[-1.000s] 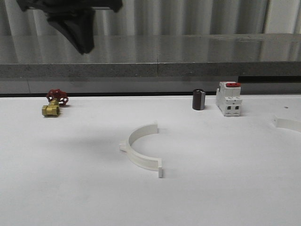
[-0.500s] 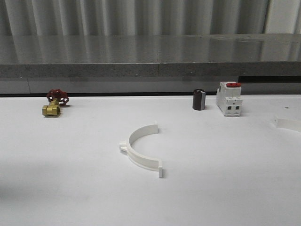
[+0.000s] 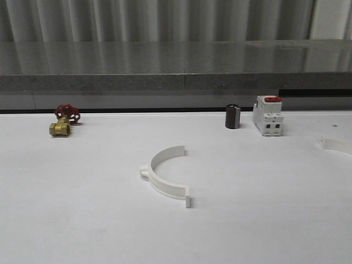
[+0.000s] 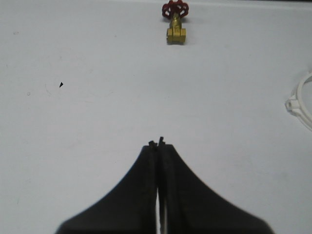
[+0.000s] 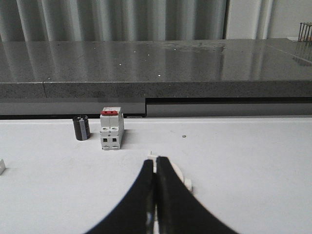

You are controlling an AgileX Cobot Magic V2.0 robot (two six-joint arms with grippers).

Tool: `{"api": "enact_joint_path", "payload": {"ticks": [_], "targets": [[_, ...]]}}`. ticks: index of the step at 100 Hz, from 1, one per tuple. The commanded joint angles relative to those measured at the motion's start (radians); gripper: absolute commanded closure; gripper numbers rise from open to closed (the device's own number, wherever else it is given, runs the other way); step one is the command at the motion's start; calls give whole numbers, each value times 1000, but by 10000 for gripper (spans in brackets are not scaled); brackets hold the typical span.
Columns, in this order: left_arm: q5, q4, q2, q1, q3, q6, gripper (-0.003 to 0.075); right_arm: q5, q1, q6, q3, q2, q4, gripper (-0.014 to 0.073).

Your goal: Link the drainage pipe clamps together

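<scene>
One drainage pipe clamp (image 3: 164,176), a white half-ring with end tabs, lies flat at the middle of the white table. Its edge also appears in the left wrist view as the clamp (image 4: 302,100). A second clamp half (image 3: 338,144) lies at the table's right edge. In the right wrist view this clamp half (image 5: 181,178) lies on the table partly hidden behind my right gripper (image 5: 156,161), whose jaws are pressed together above it. My left gripper (image 4: 158,145) is shut and empty over bare table, well left of the middle clamp.
A brass valve with a red handwheel (image 3: 63,122) sits at the back left. A black cylinder (image 3: 232,116) and a white breaker with a red top (image 3: 268,115) stand at the back right. A grey ledge (image 3: 176,82) runs behind the table.
The dark arm that hung at the top left of the front view a few seconds ago has gone out of the picture. The clamps have not moved.
</scene>
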Motion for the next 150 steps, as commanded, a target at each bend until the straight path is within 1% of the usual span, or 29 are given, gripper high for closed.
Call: {"api": "enact_joint_path", "payload": {"ticks": [1, 15, 34, 48, 59, 67, 79, 86, 96, 101, 108, 115, 119, 124, 129, 141, 142, 146, 150], "targets": [[-35, -27, -97, 2, 10, 0, 740, -81, -1, -4, -16, -14, 0, 660], [-13, -31, -257, 2, 77, 0, 740, -81, -1, -4, -16, -14, 0, 660], [-9, -74, -409, 2, 128, 0, 740, -82, -1, -4, -16, -14, 0, 660], [-27, -33, -471, 2, 132, 0, 740, -82, -1, -4, -16, -14, 0, 660], [-61, 7, -482, 2, 132, 0, 740, -83, -1, -4, -19, -14, 0, 660], [-76, 12, -482, 2, 132, 0, 740, -56, 1, -4, -40, -14, 1, 660], [-77, 12, -482, 2, 132, 0, 740, 29, 1, -3, -117, 4, 2, 660], [-77, 12, -482, 2, 132, 0, 740, 124, 1, 24, -179, 51, 22, 660], [-77, 8, -482, 2, 132, 0, 740, 327, 1, 34, -305, 168, 26, 660], [-77, 8, -482, 2, 132, 0, 740, 399, 1, 31, -359, 233, 17, 660], [-77, 8, -482, 2, 132, 0, 740, 481, 1, 30, -431, 331, -2, 660], [-77, 8, -482, 2, 132, 0, 740, 521, 1, 26, -490, 433, -22, 648], [-77, 8, -482, 2, 132, 0, 740, 525, 1, 17, -518, 492, -31, 616], [-77, 8, -482, 2, 132, 0, 740, 518, 1, 0, -548, 559, -38, 551], [-77, 8, -482, 2, 132, 0, 740, 510, 1, -5, -578, 625, -41, 456], [-77, 8, -482, 2, 132, 0, 740, 483, 1, -5, -649, 775, -28, 149], [-77, 8, -482, 2, 132, 0, 740, 480, 1, -5, -653, 783, -28, 149], [-77, 8, -482, 2, 132, 0, 740, 461, 0, -5, -676, 833, -28, 62], [-77, 8, -482, 2, 132, 0, 740, 450, -1, -5, -701, 885, -28, 25]]}}
